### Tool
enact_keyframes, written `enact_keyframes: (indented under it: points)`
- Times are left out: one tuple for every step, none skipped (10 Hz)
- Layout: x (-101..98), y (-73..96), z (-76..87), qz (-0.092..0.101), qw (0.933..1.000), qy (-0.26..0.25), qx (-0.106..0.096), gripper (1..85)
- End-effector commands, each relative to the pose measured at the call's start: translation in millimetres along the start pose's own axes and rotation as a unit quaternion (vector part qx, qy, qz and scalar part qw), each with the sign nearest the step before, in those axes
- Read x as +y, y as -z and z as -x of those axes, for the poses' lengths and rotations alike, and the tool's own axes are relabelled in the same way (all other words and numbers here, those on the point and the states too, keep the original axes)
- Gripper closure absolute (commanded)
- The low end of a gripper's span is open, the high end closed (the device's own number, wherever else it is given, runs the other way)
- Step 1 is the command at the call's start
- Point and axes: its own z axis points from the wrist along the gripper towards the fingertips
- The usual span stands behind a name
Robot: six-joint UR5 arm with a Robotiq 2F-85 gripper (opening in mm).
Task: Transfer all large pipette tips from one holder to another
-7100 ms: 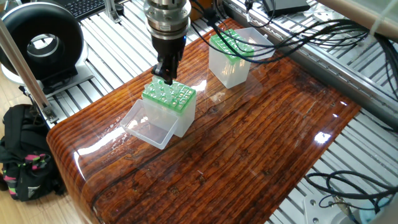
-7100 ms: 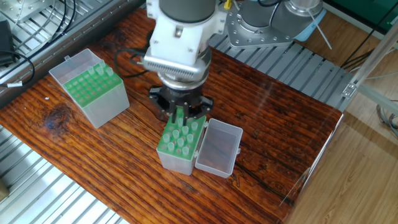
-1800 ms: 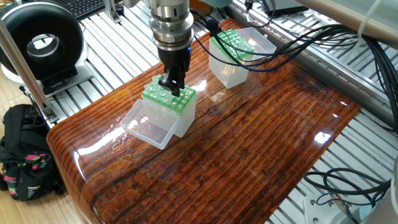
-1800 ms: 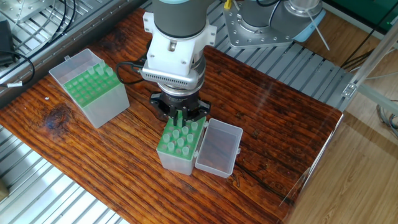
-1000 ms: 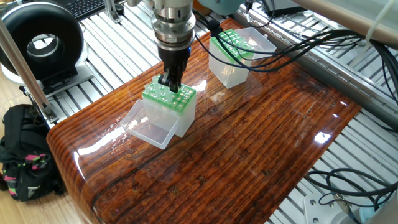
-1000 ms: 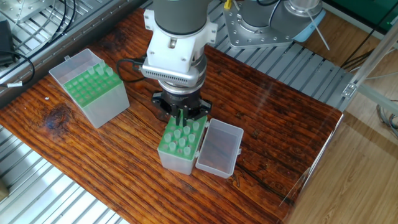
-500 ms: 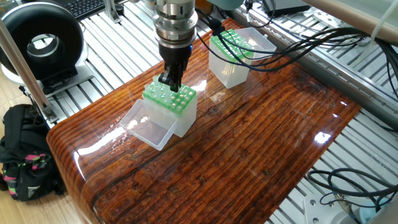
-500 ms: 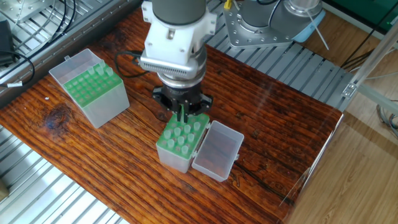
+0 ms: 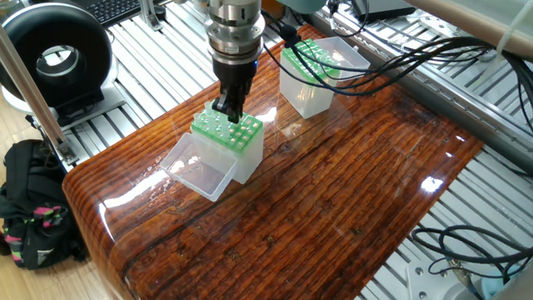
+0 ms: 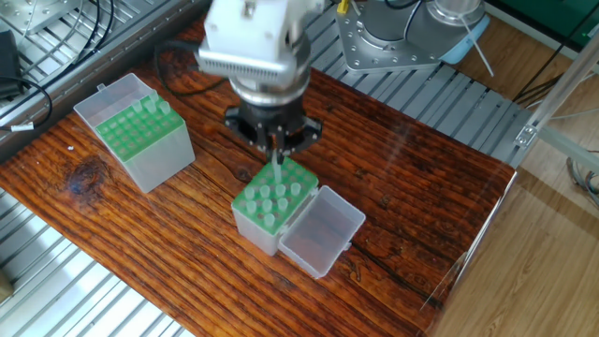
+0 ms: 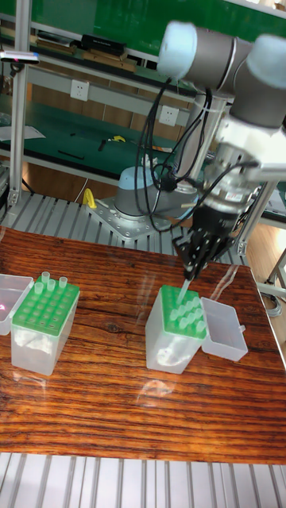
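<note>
My gripper (image 9: 226,108) hangs over the near holder (image 9: 243,157), a clear box with a green rack. Its fingers are shut on one large pipette tip (image 10: 278,170), a slim whitish tube pointing down at the rack. In the tall fixed view the gripper (image 11: 191,274) holds the tip (image 11: 184,289) with its lower end still at the rack of this holder (image 11: 167,349). Several more tips stand in the rack (image 10: 267,201). The other holder (image 10: 150,159) stands to the left in that view, with a few tips (image 11: 45,279) in it.
The near holder's open lid (image 10: 318,234) lies hinged beside it. A black round device (image 9: 54,54) and a black bag (image 9: 29,200) sit off the table's end. Cables (image 9: 400,42) run along the far side. The robot base (image 10: 402,33) stands behind the table.
My gripper has come down a little and closed with the tip between its fingers. The near holder and its lid have turned and shifted under it. The other holder has not moved.
</note>
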Motion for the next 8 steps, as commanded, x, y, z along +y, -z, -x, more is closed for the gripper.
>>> enact_keyframes:
  points:
    - [16.0, 40.0, -1.8, 0.026, 0.9997, 0.003, -0.005, 84.0]
    - [20.2, 43.2, -5.3, 0.028, 0.9996, 0.003, -0.007, 84.3]
    - [25.7, 47.0, -10.6, 0.029, 0.9996, 0.003, -0.008, 84.3]
    - [27.3, 51.8, -16.4, 0.023, 0.9997, 0.005, -0.004, 84.3]
    - [30.0, 54.5, -19.3, 0.022, 0.9997, 0.007, -0.004, 84.3]
    - [34.2, 56.0, -20.6, 0.025, 0.9997, 0.007, -0.003, 84.0]
    - [37.0, 57.3, -21.9, 0.025, 0.9997, 0.004, -0.001, 84.0]
    - [40.5, 58.8, -23.4, 0.026, 0.9997, 0.001, 0.001, 84.0]
